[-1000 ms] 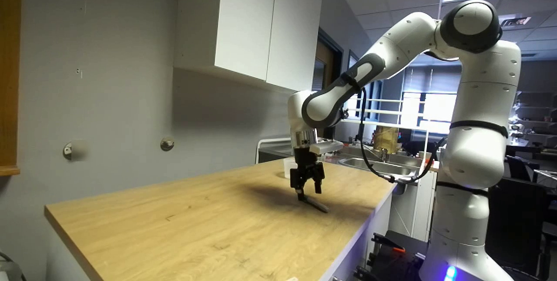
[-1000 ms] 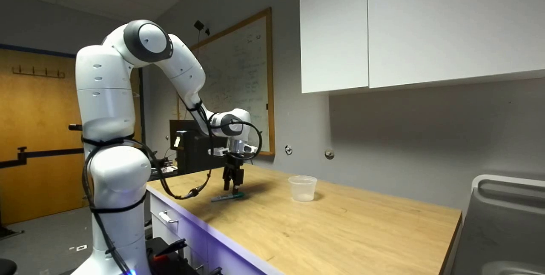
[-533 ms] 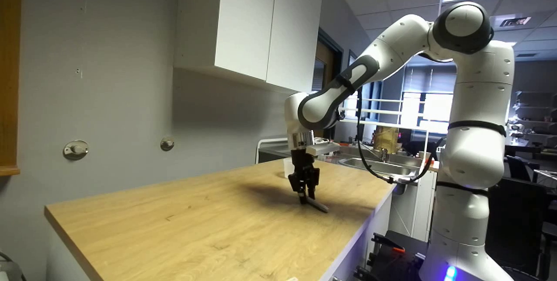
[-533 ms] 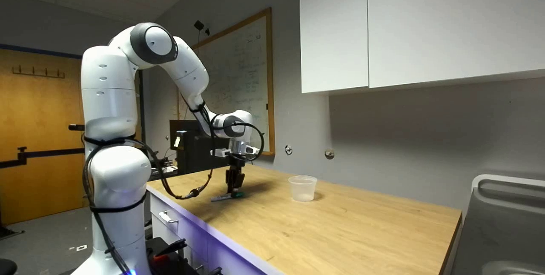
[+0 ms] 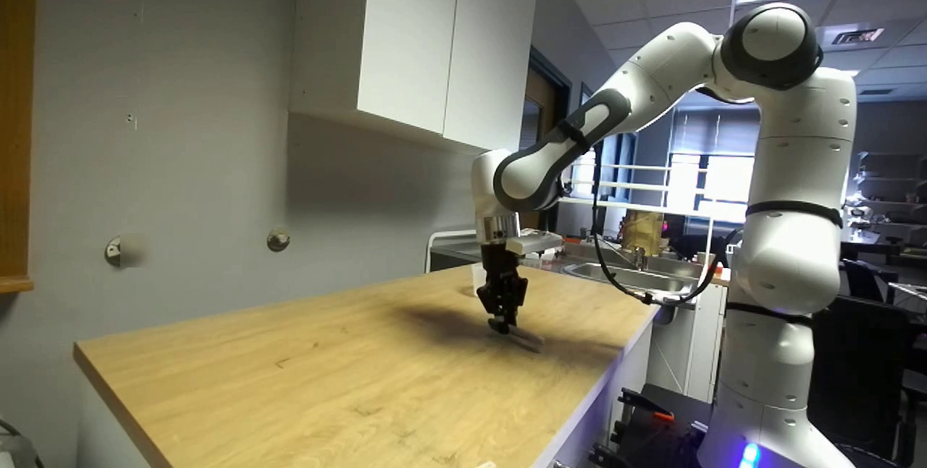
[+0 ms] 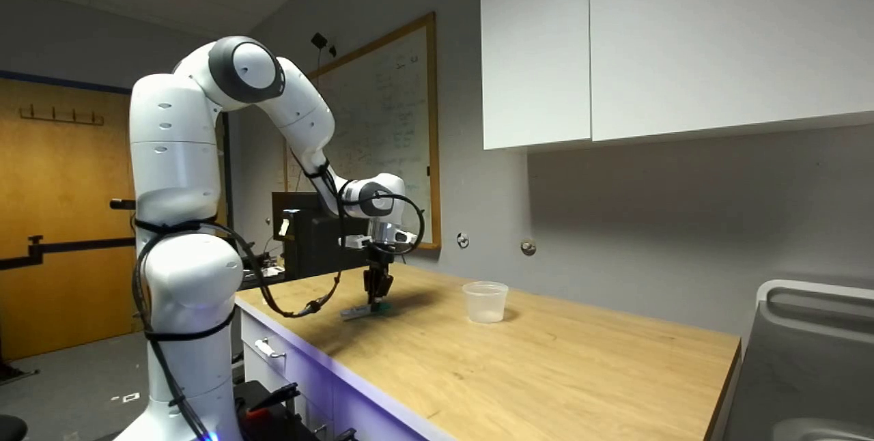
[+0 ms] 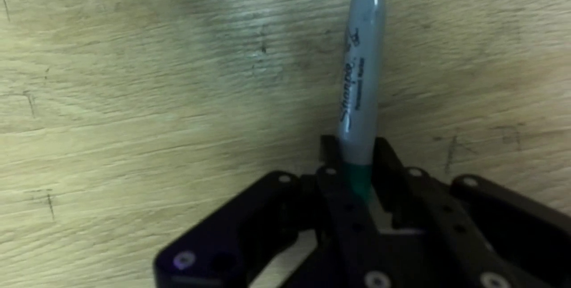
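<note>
In the wrist view, partly hides the green end of a gray marker [image 7: 363,69] between dark fingers [image 7: 330,150]; shows scuffed tabletop [image 7: 134,145] below; pinches the marker in a nearly closed hand [image 7: 357,156]. In an exterior view, mostly blocks a pale cup [image 5: 477,278] behind the hand; shows a sink [image 5: 637,278] and bright windows [image 5: 728,182]; angles the arm [image 5: 804,120] downward. In an exterior view, leaves contact between marker and tabletop unclear; shows the cup well apart and a whiteboard [image 6: 386,113] beyond; points the hand straight down.
</note>
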`<act>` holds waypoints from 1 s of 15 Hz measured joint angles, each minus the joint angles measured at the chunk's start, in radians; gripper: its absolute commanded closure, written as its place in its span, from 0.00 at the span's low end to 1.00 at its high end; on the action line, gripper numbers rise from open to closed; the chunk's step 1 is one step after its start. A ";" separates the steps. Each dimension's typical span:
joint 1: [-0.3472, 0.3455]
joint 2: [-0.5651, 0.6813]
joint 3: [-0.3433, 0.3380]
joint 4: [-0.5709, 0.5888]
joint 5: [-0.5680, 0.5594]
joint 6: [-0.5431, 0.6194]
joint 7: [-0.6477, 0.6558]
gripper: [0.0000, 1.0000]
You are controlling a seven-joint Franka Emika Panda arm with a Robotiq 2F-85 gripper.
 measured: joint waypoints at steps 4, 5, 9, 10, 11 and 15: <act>0.024 -0.062 0.010 0.022 -0.086 -0.016 0.052 0.92; 0.028 -0.087 0.017 0.027 -0.123 -0.017 0.078 0.92; 0.033 -0.174 0.042 0.061 -0.264 -0.022 0.132 0.92; 0.031 -0.190 0.045 0.073 -0.294 -0.022 0.137 0.92; 0.028 -0.202 0.045 0.086 -0.319 -0.022 0.140 0.93; -0.015 -0.232 0.038 0.135 -0.375 -0.022 0.140 0.93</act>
